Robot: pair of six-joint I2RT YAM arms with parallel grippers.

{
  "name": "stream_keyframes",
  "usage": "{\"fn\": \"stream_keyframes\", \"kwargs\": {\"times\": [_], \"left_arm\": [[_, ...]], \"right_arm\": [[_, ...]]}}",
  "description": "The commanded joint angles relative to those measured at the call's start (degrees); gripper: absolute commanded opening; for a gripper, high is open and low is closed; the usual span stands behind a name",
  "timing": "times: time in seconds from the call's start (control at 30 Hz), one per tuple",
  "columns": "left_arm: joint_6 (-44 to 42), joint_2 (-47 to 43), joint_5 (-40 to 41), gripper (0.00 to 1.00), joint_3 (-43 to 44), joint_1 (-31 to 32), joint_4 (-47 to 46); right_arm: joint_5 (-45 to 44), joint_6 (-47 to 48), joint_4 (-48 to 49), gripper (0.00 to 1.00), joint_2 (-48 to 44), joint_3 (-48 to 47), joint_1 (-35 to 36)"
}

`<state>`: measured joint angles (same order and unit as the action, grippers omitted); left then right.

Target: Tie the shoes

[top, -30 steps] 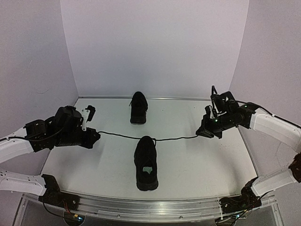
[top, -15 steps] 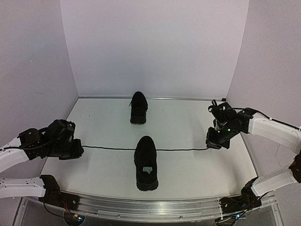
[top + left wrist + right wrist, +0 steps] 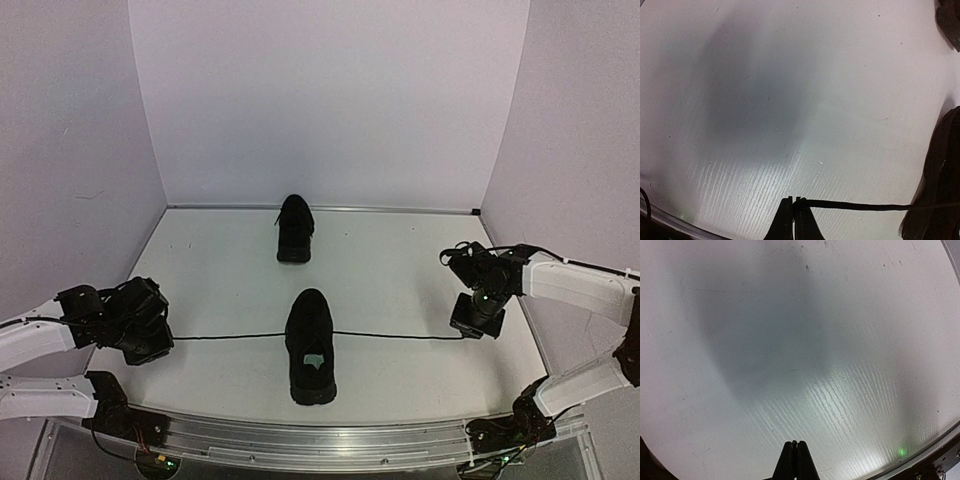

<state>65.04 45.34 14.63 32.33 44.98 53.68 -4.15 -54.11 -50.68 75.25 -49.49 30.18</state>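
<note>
Arms splay low, left gripper [image 3: 793,201] and right gripper [image 3: 795,443] pinching near shoe's [image 3: 310,345] taut lace [image 3: 855,205] ends.

Bright even light, soft grey shadows on table [image 3: 850,75], streaky glare, wrist views curved

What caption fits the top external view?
Left gripper and right gripper hold the near shoe's lace taut sideways; far shoe sits behind.

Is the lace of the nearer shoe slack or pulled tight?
Pulled tight: the lace runs in one straight line from the left end effector, across the nearer shoe, to the right end effector.
</note>
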Motion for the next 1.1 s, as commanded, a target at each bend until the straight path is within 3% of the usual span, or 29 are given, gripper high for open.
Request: {"fn": "stream_keyframes", "kwargs": {"times": [0.0, 0.27, 0.47, 0.77, 0.87, 1.07], "left_arm": [[5.9, 1.0, 0.5, 0.00, -0.8, -0.8, 1.4], [6.0, 6.7, -0.8, 0.00, -0.7, -5.2, 3.7], [3.9, 6.9, -2.5, 0.00, -1.0, -11.6, 3.9], [1.4, 7.7, -2.0, 0.00, 0.6, -16.3, 5.0], [-1.4, 7.9, -3.6, 0.00, 1.1, -16.9, 1.2], [-17.5, 17.5, -14.3, 0.00, 6.6, -16.8, -11.7]], "right_arm": [[-3.8, -3.6, -1.2, 0.00, -1.5, 2.1, -0.8], [-6.5, -1.5, -1.2, 0.00, -1.3, 1.8, -4.0], [-7.8, 0.1, -1.5, 0.00, -1.5, 1.0, -6.8], [-8.4, 1.7, -2.2, 0.00, -1.5, 0.2, -10.5], [-5.2, 3.8, 0.3, 0.00, -1.1, 0.4, -10.5], [11.5, 13.6, 12.4, 0.00, 0.6, 2.7, -10.5]]}}
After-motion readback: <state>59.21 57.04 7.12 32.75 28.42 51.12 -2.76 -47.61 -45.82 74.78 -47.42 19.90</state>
